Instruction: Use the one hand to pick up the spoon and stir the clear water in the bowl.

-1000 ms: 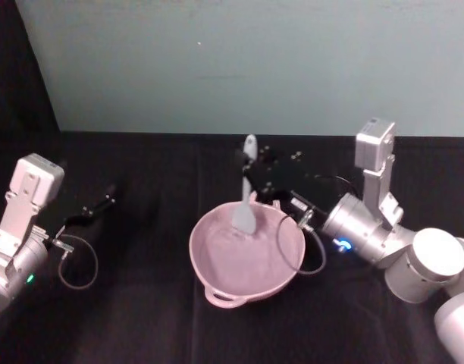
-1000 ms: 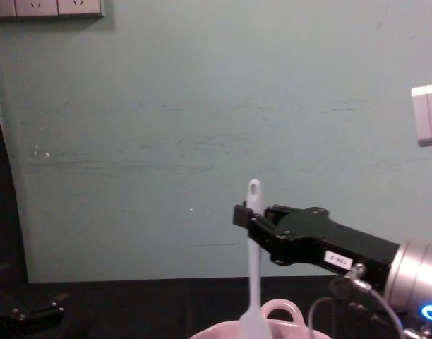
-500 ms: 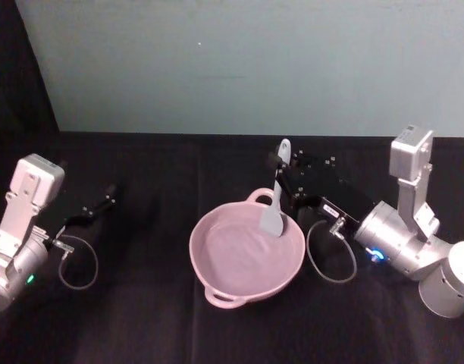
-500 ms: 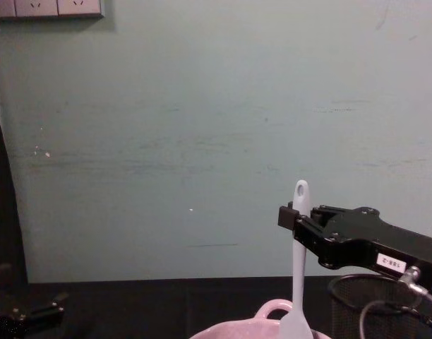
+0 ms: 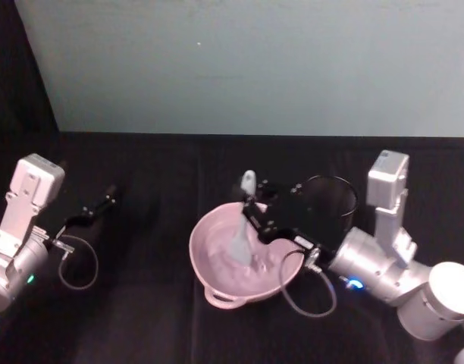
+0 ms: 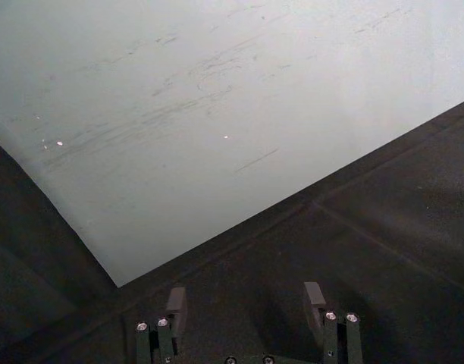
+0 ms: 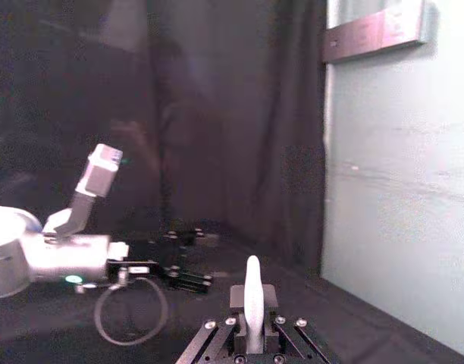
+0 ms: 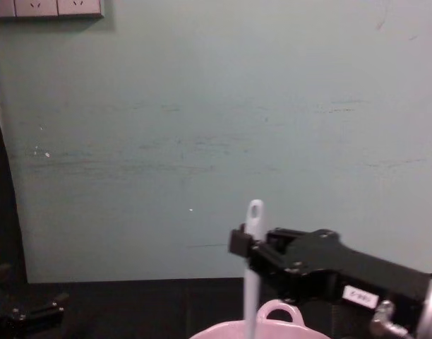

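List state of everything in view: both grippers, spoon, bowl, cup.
right gripper: shut on the spoon's handle, over the bowl.
spoon: held near upright, head down inside the bowl.
bowl: upright on the table, loop handles at near and far rim.
mesh cup: upright, behind the right gripper, untouched.
left gripper: open, empty, parked at the left.

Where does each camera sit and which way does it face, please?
Head: high, looking down at the table; left gripper parked left, right gripper holding the spoon in the bowl.
Chest: low, facing the wall; right gripper.
Left wrist: facing the wall past the open left gripper.
Right wrist: looking past the spoon's handle towards the left arm.
Shared: head and chest show spoon and bowl.
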